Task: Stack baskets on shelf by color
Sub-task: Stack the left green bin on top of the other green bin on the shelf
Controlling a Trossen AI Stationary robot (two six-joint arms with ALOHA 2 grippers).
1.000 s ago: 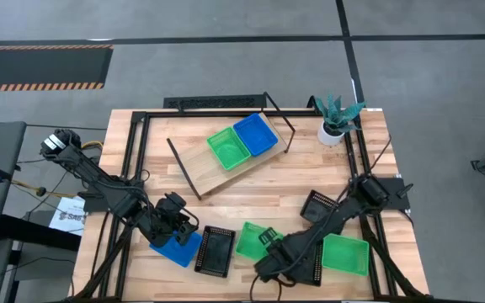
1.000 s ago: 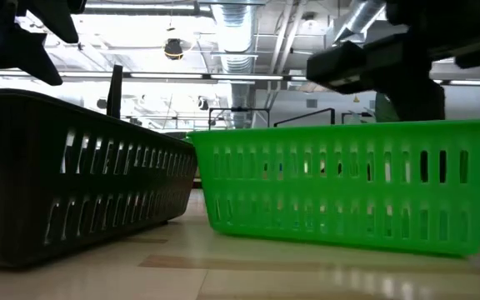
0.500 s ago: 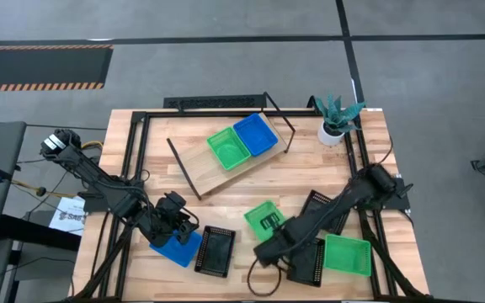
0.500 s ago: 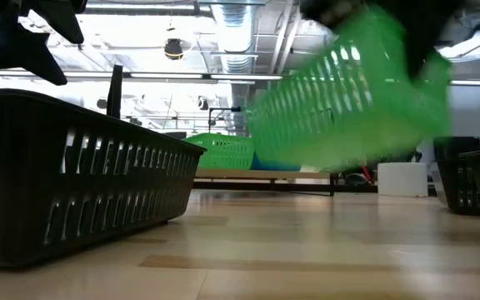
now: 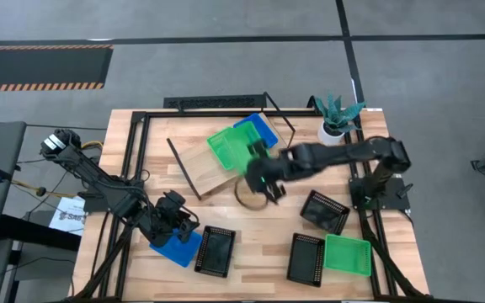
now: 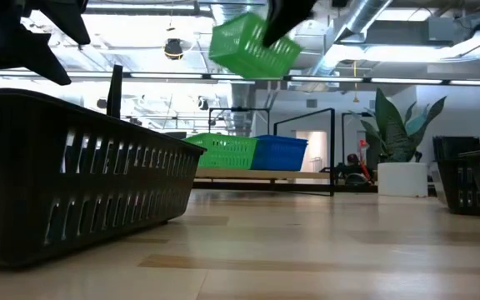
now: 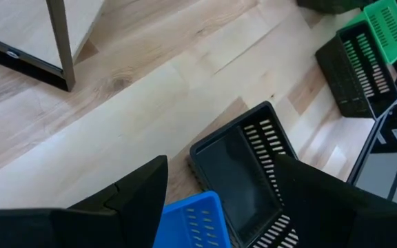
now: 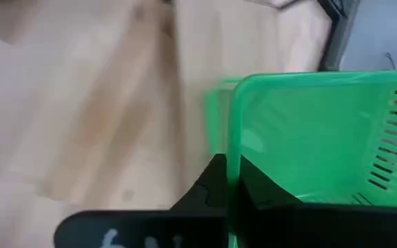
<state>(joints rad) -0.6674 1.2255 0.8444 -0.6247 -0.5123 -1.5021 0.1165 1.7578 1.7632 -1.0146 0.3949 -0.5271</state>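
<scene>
green perforated plastic basket (image 6: 253, 46) pinched in right fingers (image 8: 229, 187)

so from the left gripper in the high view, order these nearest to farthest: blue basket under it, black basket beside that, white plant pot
1. Blue basket, right under the left gripper.
2. Black basket, just right of the blue one.
3. White plant pot, far corner on the right.

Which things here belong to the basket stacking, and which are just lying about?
Job: shelf; held green basket; shelved green basket; shelved blue basket; loose blue basket; loose green basket; three black baskets.
Lying about: plant pot.
</scene>
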